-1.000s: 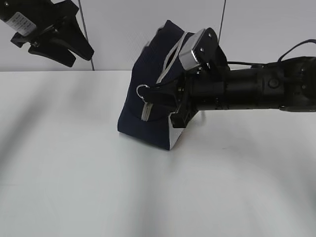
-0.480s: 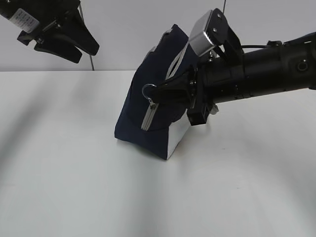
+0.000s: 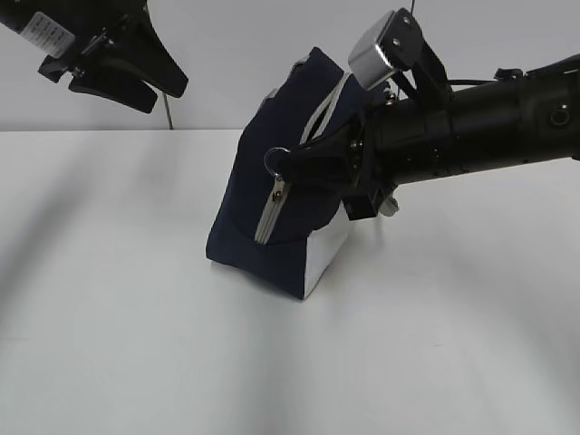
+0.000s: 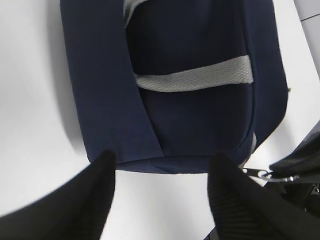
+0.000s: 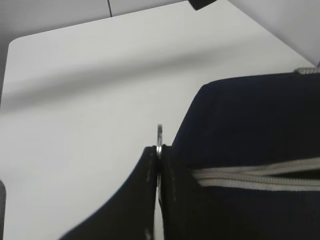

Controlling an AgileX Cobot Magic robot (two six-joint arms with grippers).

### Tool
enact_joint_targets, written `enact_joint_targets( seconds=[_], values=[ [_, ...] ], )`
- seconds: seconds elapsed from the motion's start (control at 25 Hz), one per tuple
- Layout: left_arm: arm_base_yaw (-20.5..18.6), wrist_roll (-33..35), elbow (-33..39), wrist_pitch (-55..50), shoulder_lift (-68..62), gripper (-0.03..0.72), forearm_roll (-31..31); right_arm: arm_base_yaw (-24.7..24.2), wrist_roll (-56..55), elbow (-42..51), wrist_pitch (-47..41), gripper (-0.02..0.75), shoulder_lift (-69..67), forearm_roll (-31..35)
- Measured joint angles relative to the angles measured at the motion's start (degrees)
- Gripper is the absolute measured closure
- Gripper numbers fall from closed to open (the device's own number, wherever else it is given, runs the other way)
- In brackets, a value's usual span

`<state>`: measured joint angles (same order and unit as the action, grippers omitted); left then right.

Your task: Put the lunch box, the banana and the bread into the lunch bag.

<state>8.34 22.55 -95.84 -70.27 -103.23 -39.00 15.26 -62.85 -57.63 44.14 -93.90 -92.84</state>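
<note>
Centrally placed on white table [image 3: 136,344]: lunch bag [image 3: 249,231], navy fabric w/ white lower panel, tilted so top leans up-right, left bottom edge resting on tabletop. Grey zipper [image 3: 269,210] running down near face, partly unzipped higher up w/ a dark gap showing. Metal ring pull [image 3: 276,161] at zipper's upper end, pinched by right gripper [image 3: 292,167], fingers pressed together on it w/ ring poking out past the tips. Confirmed in right wrist view: ring pull [image 5: 159,137] squeezed between the two closed fingertips, bag fabric just right of it. Grey loop handle [image 4: 195,80] lying across bag's navy side, seen from left wrist cam. Left gripper [image 3: 136,86] up high at upper left, well apart from bag, jaws spread wide, holding nothing; its two dark fingers [image 4: 90,195] framing bag's edge in wrist view. No lunch box, banana or bread visible anywhere
</note>
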Motion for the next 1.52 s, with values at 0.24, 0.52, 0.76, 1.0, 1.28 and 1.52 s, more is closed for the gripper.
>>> enact_joint_targets(
  seconds=[0.24, 0.52, 0.76, 1.0, 1.28, 1.52],
  values=[
    [0.54, 1.30, 0.00, 0.00, 0.00, 0.274, -0.28, -0.52, 4.12, 0.00, -1.61, 0.754, -0.27, 6.57],
    [2.14, 4.11, 0.00, 0.00, 0.00, 0.274, -0.33, -1.25, 11.03, 0.00, -5.42, 0.754, -0.90, 17.48],
    [2.61, 5.74, 0.00, 0.00, 0.00, 0.274, -0.39, -2.74, 15.00, 0.00, -5.52, 0.754, -0.94, 24.67],
    [3.26, 8.00, 0.00, 0.28, 0.00, 0.274, -0.50, -2.94, 19.60, 0.00, -6.70, 0.754, -2.04, 33.74],
    [5.91, 11.60, 0.00, 0.63, 0.00, 0.274, -0.63, -2.94, 21.42, 0.00, -7.91, 0.754, -3.94, 40.18],
    [6.17, 14.61, 0.00, 1.41, -1.03, 0.274, -1.00, -2.94, 21.55, 0.00, -5.55, 0.754, -3.94, 40.79]
  ],
)
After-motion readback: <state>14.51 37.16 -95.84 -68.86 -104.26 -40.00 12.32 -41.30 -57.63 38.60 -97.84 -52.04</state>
